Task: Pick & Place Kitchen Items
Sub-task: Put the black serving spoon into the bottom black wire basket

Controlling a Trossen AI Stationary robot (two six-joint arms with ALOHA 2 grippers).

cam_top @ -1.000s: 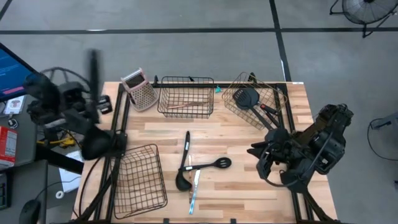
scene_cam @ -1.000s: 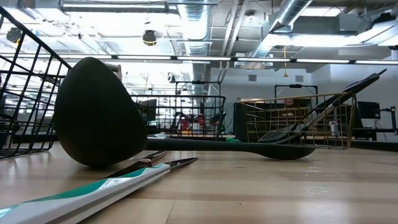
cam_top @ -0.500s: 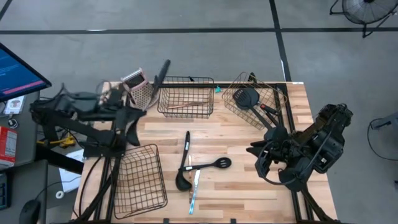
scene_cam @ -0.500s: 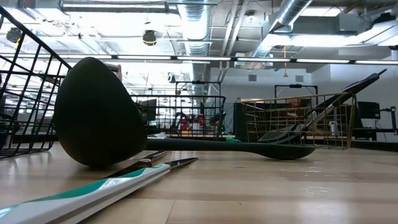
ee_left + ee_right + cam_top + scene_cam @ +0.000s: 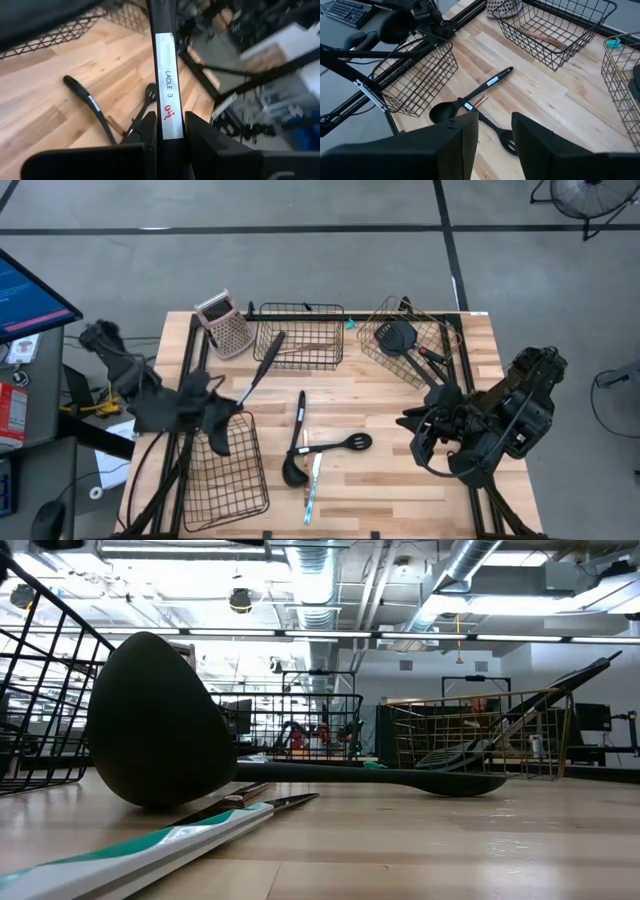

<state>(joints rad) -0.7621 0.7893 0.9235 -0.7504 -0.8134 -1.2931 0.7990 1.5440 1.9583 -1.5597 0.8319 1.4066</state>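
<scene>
My left gripper (image 5: pixel 228 406) (image 5: pixel 170 124) is shut on a black ladle (image 5: pixel 262 363) with a white label, held above the table's left side. The ladle's bowl end (image 5: pixel 218 438) is over the far corner of the near-left wire basket (image 5: pixel 228 475). On the table's middle lie another black ladle (image 5: pixel 296 435) (image 5: pixel 155 720), a black slotted spoon (image 5: pixel 342 445) (image 5: pixel 400 778) and a teal-and-white handled utensil (image 5: pixel 312 488) (image 5: pixel 150 845). My right gripper (image 5: pixel 415 432) (image 5: pixel 495 135) hangs open over the table's right side, holding nothing. My left gripper pinches the ladle's handle between its two fingers at the white-labelled stretch (image 5: pixel 169 107). The fingers come in slanting from the table's left. The handle's free end (image 5: pixel 279 337) points toward the far right. The ladle is lifted clear of the table.
A pink-topped grater (image 5: pixel 225 326) stands far left. The far middle basket (image 5: pixel 300 358) holds a wooden-handled utensil (image 5: pixel 302 347). The tilted far-right basket (image 5: pixel 440 330) (image 5: pixel 480 735) holds black spatulas (image 5: pixel 398 338). Bare wood lies near the front edge, right of centre.
My left gripper has swung from beyond the table's left edge toward the right and down, coming over the near-left basket. It turned as it went. The ladle came with it, its handle tipping from pointing at the far edge to pointing far right. The right arm kept still.
</scene>
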